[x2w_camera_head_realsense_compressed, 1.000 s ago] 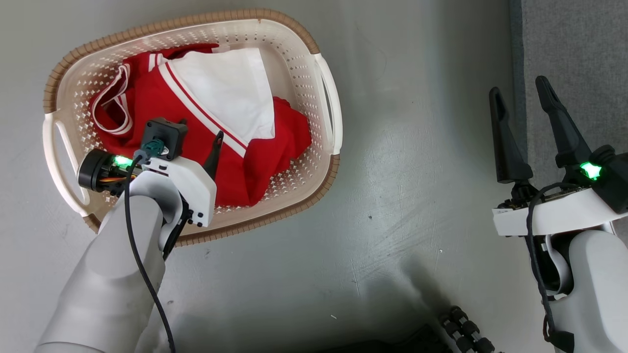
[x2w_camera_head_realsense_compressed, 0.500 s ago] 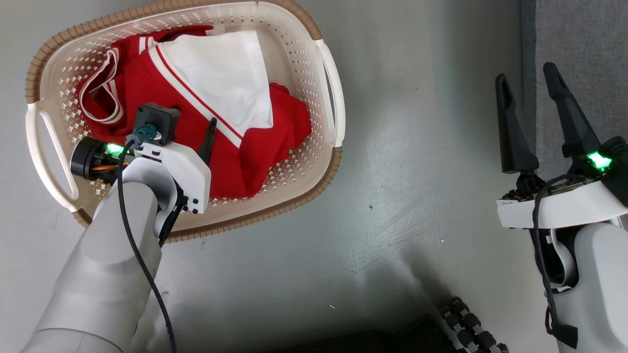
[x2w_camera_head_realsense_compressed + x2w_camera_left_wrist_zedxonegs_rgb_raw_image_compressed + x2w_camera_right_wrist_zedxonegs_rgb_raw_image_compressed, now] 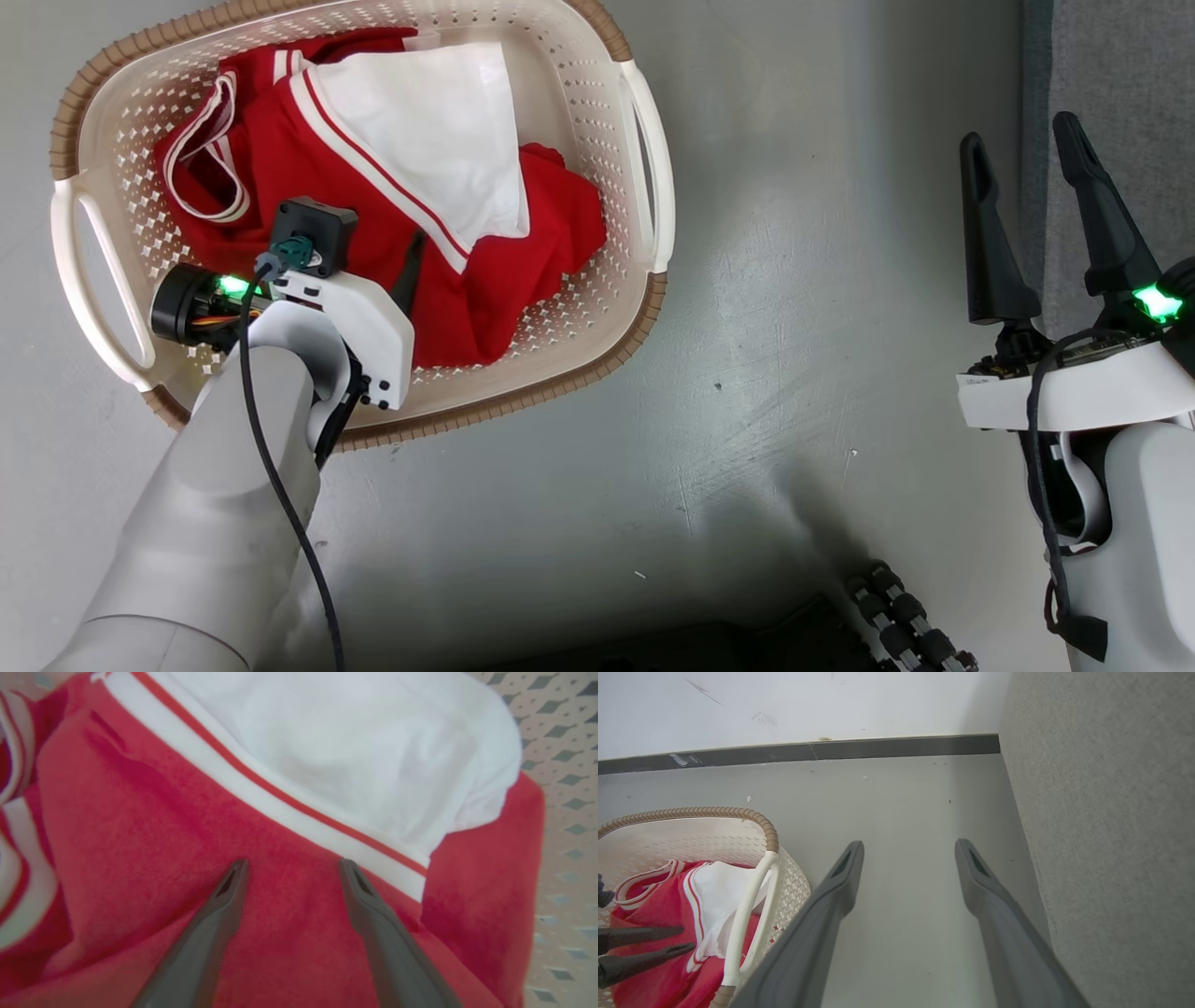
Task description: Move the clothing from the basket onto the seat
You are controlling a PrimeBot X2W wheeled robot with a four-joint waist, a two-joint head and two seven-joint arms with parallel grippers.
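Two tools stand released: clothing point(image 3: 317, 177) in the basket point(image 3: 644, 159) lies beneath the left tool point(image 3: 292, 863), seat point(image 3: 1120, 75) beside the right tool point(image 3: 1019, 135).

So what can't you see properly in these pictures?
Basket bottom: head view, the clothes cover it.
Number of clothes: head view, folded together, cannot tell.
Sofa: head view, cut off by the right edge.
Black ribbed thing: head view, cut off by the bottom edge.
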